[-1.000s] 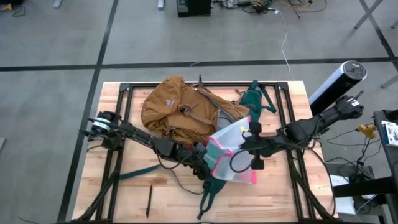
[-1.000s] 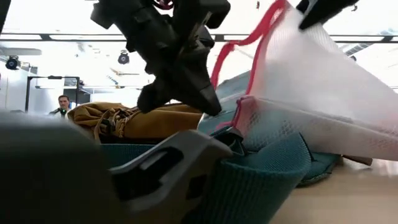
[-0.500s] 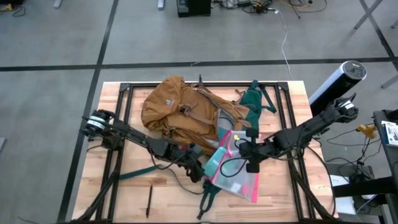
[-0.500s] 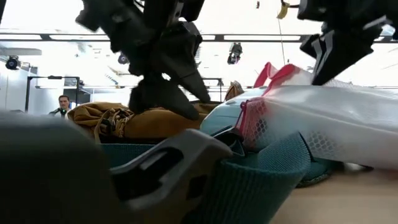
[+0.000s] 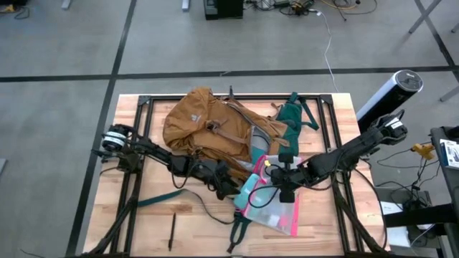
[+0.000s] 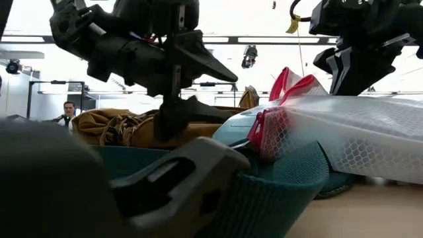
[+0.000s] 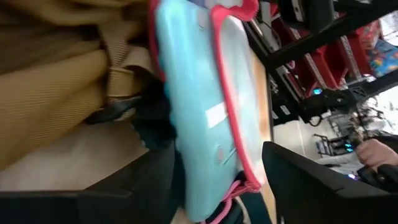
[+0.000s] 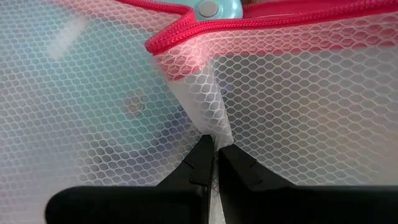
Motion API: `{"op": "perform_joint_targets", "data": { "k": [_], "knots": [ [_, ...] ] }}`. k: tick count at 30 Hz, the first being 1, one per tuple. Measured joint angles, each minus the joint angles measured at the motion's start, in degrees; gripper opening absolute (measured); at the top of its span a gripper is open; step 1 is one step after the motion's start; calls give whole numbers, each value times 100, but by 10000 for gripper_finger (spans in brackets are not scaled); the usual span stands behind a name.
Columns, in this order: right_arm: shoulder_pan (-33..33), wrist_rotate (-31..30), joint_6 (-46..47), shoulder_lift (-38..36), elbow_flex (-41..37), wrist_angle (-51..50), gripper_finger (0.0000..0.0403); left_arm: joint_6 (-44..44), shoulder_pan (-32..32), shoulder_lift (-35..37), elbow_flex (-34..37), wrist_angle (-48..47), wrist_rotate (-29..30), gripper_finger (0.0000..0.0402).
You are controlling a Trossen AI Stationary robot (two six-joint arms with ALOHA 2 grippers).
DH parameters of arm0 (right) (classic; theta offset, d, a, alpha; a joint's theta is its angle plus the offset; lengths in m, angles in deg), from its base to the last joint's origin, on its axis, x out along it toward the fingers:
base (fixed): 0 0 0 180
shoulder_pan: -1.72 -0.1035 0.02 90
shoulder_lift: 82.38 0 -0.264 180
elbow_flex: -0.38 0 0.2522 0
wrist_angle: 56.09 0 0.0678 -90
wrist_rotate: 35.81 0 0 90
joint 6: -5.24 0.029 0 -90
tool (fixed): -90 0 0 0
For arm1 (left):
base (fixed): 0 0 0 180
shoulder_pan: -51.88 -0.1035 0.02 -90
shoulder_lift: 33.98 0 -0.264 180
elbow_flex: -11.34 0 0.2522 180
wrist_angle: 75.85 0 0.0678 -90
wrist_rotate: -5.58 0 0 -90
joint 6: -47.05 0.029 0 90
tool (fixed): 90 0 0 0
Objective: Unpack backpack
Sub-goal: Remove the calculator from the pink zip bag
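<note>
The pouch is out of the backpack: the right end effector pinches its mesh, the left end effector beside it hangs released, so setting it onto the tabletop looks next.

**Bright overhead light, soft close-ups**

Even light floods the pale wooden slatted table from above, and shadows under the dark arms stay faint and short. Down at table height, strong backlight: the white ceiling and windows blow out, leaving the black arm parts as silhouettes. A grey-brown plastic strap buckle looms up close, badly out of focus. In the left wrist view, motion smear runs across the mustard-tan fabric backpack. The right wrist view is sharp on the clear white honeycomb-mesh pouch with pink zip edging, softly glowing.
</note>
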Motion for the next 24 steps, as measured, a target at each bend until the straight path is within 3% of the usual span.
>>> {"op": "perform_joint_targets", "data": {
  "k": [8,17,20,24],
  "knots": [
    [88,24,-9,-2,-2,51,0,-98,10,-893,-611,-206,-521,226],
    [110,61,-7,-2,-2,50,0,-83,33,-1081,-913,100,-925,233],
    [122,66,-28,-2,-2,72,0,64,67,-1081,-1016,148,-948,201],
    [124,67,-61,-2,-2,94,0,157,92,-1081,-1050,67,-899,95]
  ]
}}
